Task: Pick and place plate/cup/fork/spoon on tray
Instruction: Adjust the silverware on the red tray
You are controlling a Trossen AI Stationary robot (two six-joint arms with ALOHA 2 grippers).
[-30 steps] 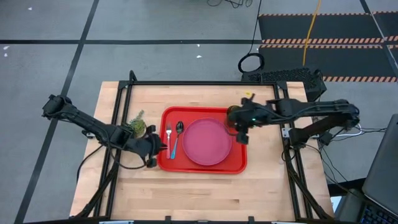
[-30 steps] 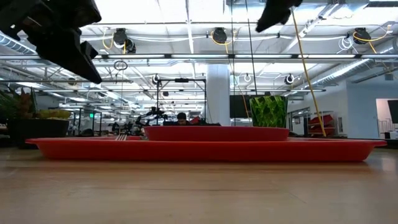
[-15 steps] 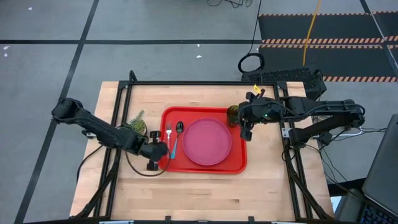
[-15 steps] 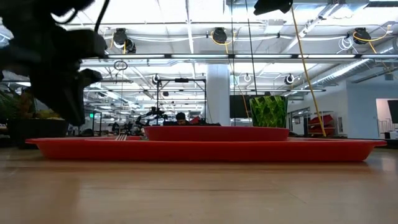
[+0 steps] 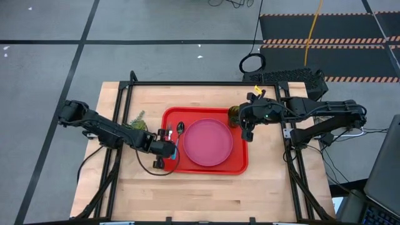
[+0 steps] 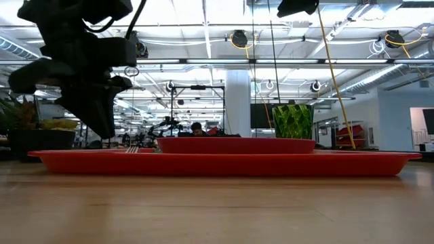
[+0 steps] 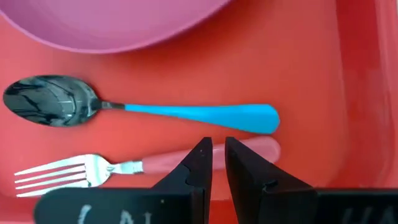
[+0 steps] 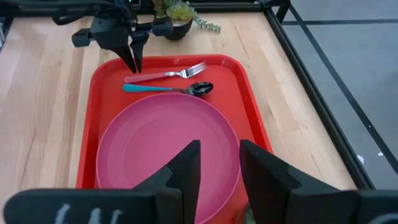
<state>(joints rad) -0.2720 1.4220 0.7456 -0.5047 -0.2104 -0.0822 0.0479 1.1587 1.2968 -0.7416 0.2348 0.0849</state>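
Left gripper (image 7: 217,152) lowered over fork (image 7: 124,165) handle; nearly shut

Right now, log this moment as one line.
left claw: nearly shut, empty, over fork handle | right claw: open, above cup | plate, spoon: on tray

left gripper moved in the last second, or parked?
Yes. The left gripper has come down and turned over the fork handle end.
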